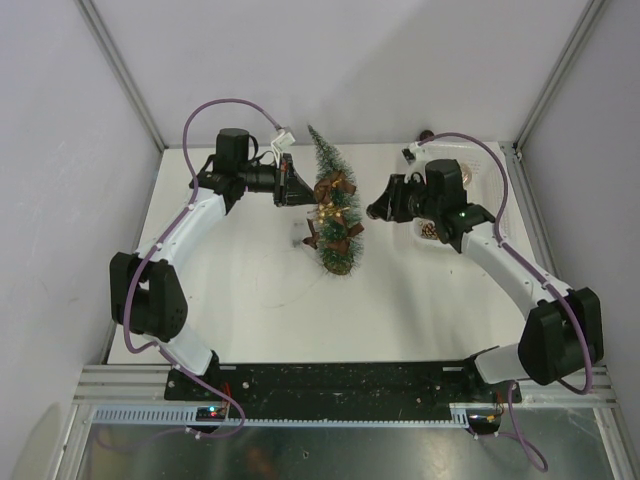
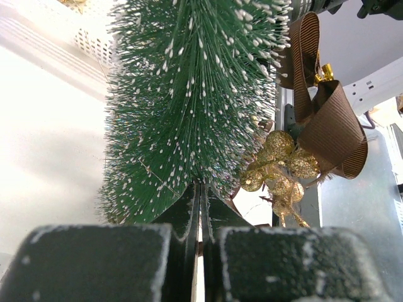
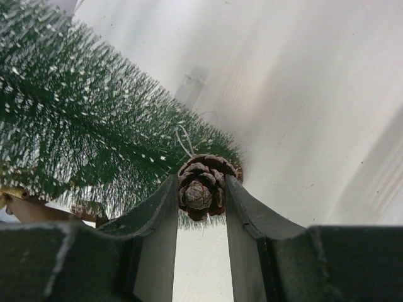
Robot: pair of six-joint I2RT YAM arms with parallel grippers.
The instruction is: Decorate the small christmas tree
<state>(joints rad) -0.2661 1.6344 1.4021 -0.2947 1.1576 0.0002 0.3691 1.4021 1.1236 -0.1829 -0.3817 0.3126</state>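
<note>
small christmas tree [image 1: 335, 215] stands mid tabletop [image 1: 240, 300] nearer far edge, right gripper [image 3: 201, 184] clamped on pine cone [image 3: 200, 194] at its bristles, left gripper [image 2: 200, 190] fingers together at opposite side: seat cone deep in bristles before releasing, left bracing against tipping.

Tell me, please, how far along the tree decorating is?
Done: a brown ribbon bow and a cluster of gold glitter balls already hang on the frosted green bottle-brush tree. In hand: the right gripper holds a small brown pine cone at the bristles; the left gripper, jaws shut, sits against the tree. Left: releasing the cone, perhaps more from the white mesh basket.
</note>
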